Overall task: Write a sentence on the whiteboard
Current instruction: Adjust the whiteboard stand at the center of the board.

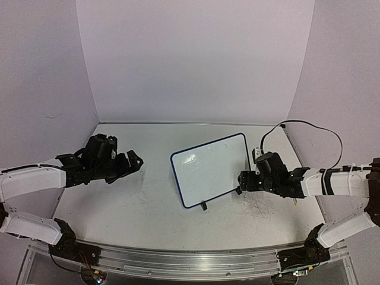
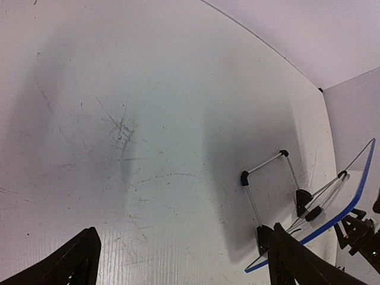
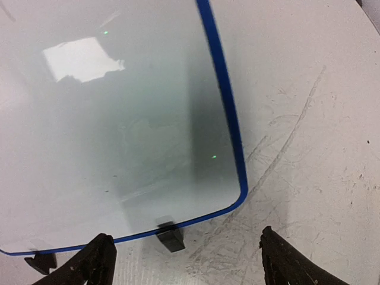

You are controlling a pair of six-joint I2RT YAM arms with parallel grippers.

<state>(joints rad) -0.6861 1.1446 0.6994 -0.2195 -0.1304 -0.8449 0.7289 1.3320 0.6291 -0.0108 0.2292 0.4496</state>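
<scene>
The whiteboard (image 1: 211,168) stands tilted on small black feet in the middle of the table, white with a blue rim. Its face is blank; no sentence shows on it. In the right wrist view its lower right corner (image 3: 236,199) and a black foot (image 3: 171,237) lie just ahead of my open right gripper (image 3: 184,261). In the top view my right gripper (image 1: 242,181) is at the board's right edge. My left gripper (image 1: 135,160) is open and empty, left of the board. The left wrist view shows the board's back edge (image 2: 350,208) and wire stand (image 2: 264,168).
The table (image 1: 136,208) is white and scratched, with grey marks near the right gripper. Purple walls close in the back and sides. A black cable (image 1: 309,126) loops above the right arm. A metal rail (image 1: 178,261) runs along the near edge.
</scene>
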